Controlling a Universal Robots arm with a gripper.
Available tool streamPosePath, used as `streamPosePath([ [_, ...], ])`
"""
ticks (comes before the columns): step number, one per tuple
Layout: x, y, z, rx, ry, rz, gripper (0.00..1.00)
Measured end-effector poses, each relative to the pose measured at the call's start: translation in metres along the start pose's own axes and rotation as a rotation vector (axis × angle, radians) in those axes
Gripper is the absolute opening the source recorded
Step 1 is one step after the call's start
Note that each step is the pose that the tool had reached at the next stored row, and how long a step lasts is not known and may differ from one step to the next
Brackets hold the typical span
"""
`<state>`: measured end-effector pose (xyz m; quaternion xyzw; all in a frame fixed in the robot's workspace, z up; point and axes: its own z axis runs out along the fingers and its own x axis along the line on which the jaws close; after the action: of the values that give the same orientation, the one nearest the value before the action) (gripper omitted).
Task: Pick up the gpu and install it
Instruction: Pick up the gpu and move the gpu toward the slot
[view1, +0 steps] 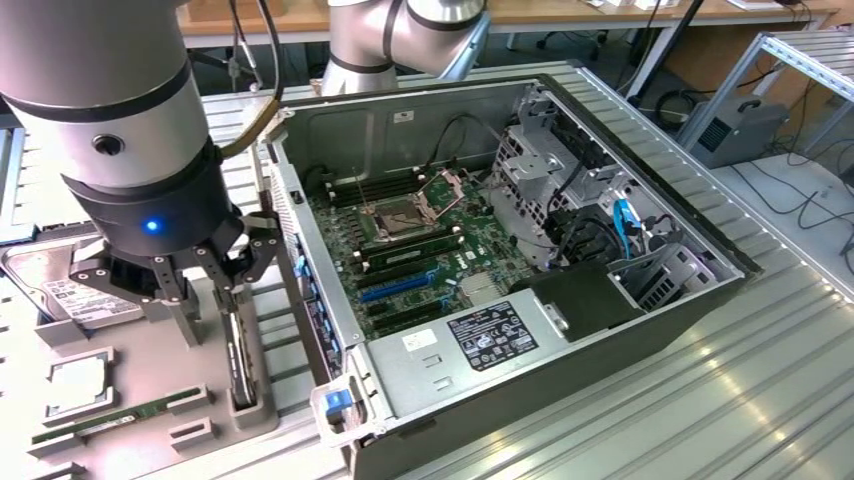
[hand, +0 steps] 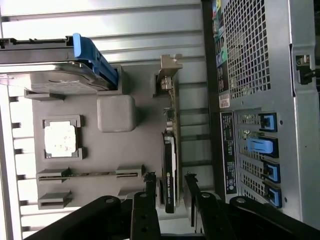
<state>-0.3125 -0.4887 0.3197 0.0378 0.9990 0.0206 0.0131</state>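
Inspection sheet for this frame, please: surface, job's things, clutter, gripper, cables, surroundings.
Surface: ribbed metal table with a grey tray on it.
Job's things: gpu on edge in a tray slot; open case beside the tray.
Clutter: hard drive, cpu and ram stick in the tray.
Gripper: gripper open, one finger on each side of the gpu, not closed on it.
Cables: blue cable and black leads inside the case; floor cables.
Surroundings: desks behind; grey box at the exterior view's right.

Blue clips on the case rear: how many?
4, in one row along the rear panel: first clip, second, third, fourth nearest the tool. Others may be hidden.
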Motion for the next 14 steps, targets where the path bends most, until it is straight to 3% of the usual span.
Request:
streamPosePath([
  [6,0.000,-0.0005,0.0121,0.0000,-0.0001,0.000,0.36],
  [14,-0.002,-0.0006,0.0203,0.0001,0.0001,0.000,0.36],
])
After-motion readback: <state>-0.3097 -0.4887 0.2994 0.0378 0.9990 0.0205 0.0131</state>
